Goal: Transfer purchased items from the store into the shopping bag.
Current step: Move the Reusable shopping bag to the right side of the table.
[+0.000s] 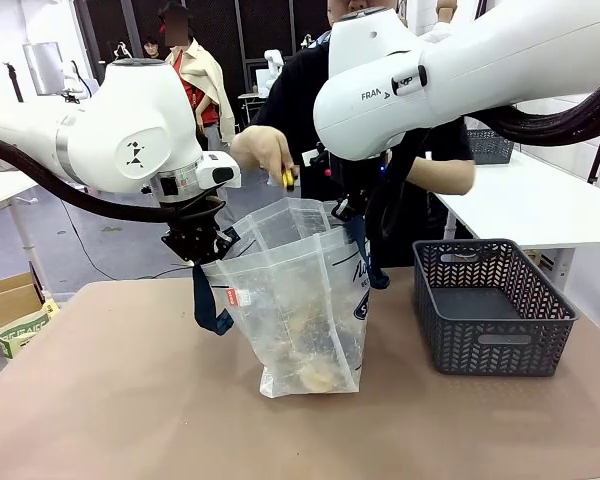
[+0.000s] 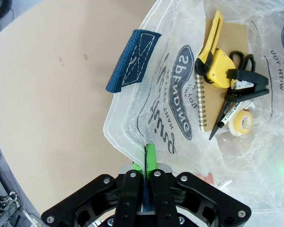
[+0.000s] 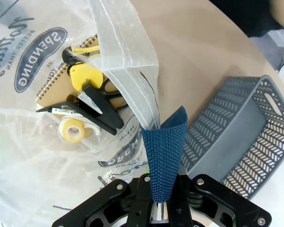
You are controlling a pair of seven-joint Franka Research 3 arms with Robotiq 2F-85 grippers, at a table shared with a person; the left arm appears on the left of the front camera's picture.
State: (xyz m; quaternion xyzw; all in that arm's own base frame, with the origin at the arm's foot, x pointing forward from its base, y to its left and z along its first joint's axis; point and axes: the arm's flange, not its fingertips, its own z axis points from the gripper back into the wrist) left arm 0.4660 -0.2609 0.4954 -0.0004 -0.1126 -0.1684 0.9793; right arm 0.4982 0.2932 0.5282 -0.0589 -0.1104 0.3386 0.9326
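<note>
The shopping bag, translucent white with navy straps, stands open mid-table. My left gripper is shut on its left rim, with green pads pinching the plastic and a navy strap beyond them. My right gripper is shut on the right navy strap. Inside the bag lie purchased items: a yellow cutter, a spiral notebook, a black stapler and a tape roll. A person's hand holds a small yellow and black item above the bag's mouth.
The store, a dark grey slotted basket, stands right of the bag and looks empty. A cardboard box sits off the table's left edge. Bare brown tabletop lies in front of the bag.
</note>
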